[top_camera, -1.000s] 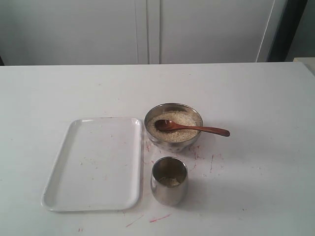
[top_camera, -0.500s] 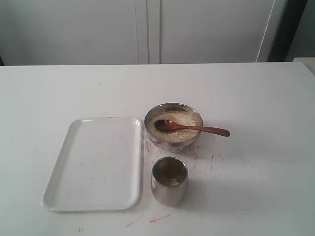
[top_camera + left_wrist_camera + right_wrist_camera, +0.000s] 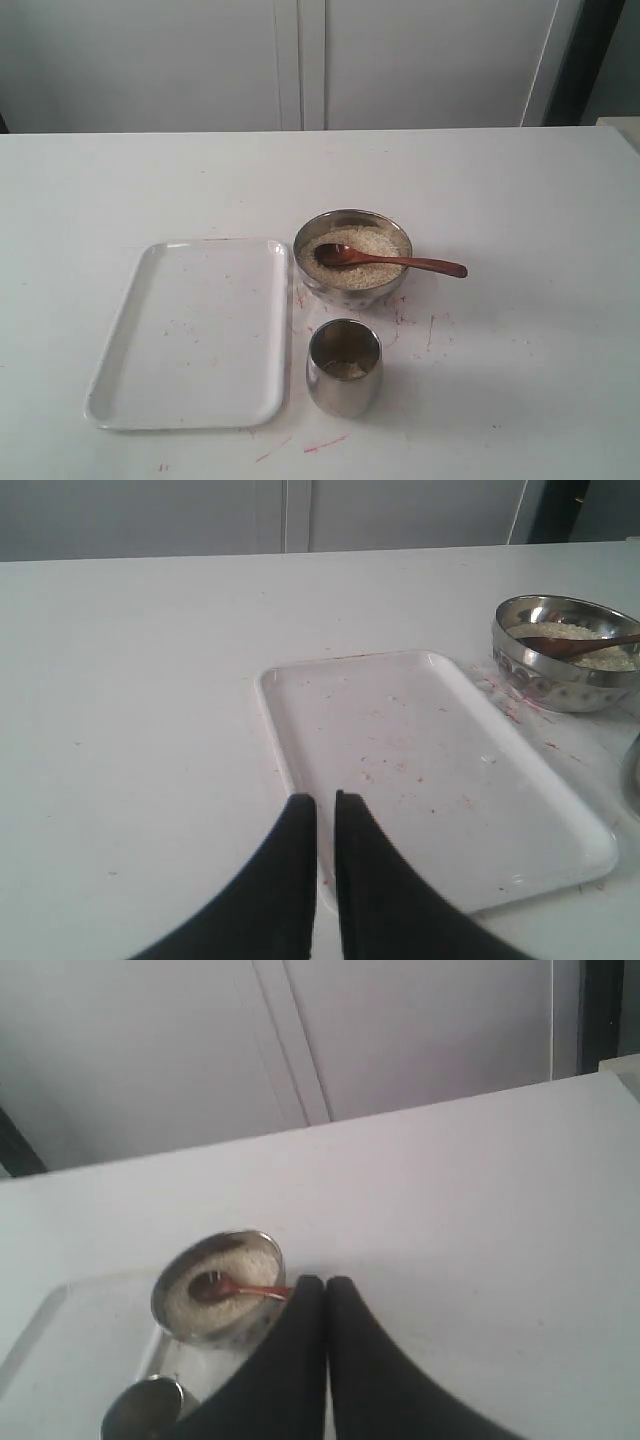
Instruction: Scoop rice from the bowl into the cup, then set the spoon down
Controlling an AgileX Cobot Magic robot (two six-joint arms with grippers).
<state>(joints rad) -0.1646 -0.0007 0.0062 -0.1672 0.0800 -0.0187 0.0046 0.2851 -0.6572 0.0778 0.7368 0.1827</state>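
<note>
The steel bowl [image 3: 352, 288] holds a pale mass of rice [image 3: 372, 244]. The wooden spoon [image 3: 385, 260] lies in it, its scoop on the rice and its handle over the right rim. In front of the bowl stands the steel cup [image 3: 343, 368] with a little rice at its bottom. Neither gripper shows in the exterior view. My left gripper [image 3: 326, 798] hovers slightly open over the white tray's corner, holding nothing. My right gripper [image 3: 325, 1282] is shut and empty, with the bowl [image 3: 218, 1301], spoon [image 3: 230, 1287] and cup [image 3: 142, 1408] off to one side of its fingers.
A white rectangular tray [image 3: 190, 330] lies left of the bowl and cup, seen too in the left wrist view as the tray [image 3: 430, 770]. Red specks and smears mark the white table around the bowl. Grey cabinet doors stand behind the table.
</note>
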